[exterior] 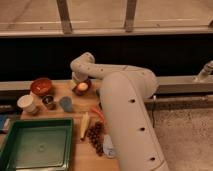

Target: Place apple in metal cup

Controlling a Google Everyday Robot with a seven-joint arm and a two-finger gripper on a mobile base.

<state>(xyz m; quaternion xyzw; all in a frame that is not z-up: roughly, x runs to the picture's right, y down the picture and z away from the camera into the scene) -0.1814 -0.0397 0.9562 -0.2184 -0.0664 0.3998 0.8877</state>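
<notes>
Camera view is showing you the gripper hanging right at the apple; you cannot tell whether it is gripping; the metal cup is standing apart.

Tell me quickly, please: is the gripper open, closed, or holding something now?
Gripper: down at the apple; whether it is open or closed on it cannot be told.

Thick white arm filling the right foreground and slanting up toward the left, slimmer forearm arching leftward, wrist curling over and down, gripper hanging low at the arm's far left tip, apparently facing downward.
</notes>
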